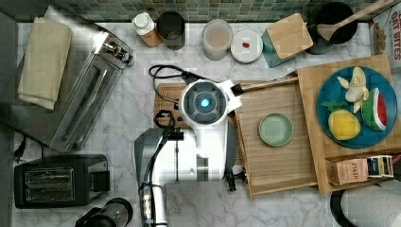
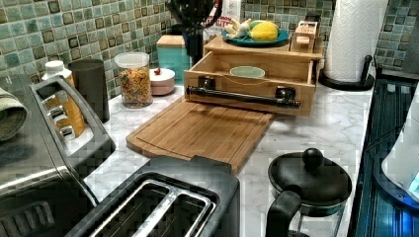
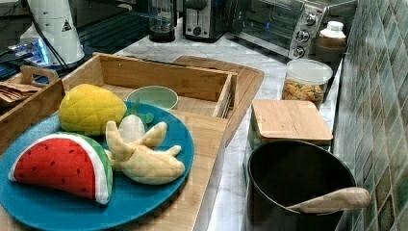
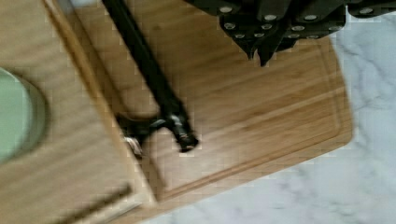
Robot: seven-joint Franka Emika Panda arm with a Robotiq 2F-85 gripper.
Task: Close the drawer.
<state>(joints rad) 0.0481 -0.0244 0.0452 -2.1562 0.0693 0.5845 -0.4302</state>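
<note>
Drawer point(image 2: 249, 85): pulled well out of its box over the cutting board point(image 2: 197, 131); not yet closed. Small green bowl point(image 2: 247, 72) sits on its plank floor.
Handle point(image 2: 243, 96): black bar across the front, facing the arm, free to be pushed.
Gripper point(image 4: 262, 44): above the board, still well higher than the handle and apart from it; fingertips drawn together, holding nothing, probably meant as a blunt pusher.
Blue plate point(image 3: 139, 192): toy fruit, on the box top, clear of the drawer's travel.
</note>
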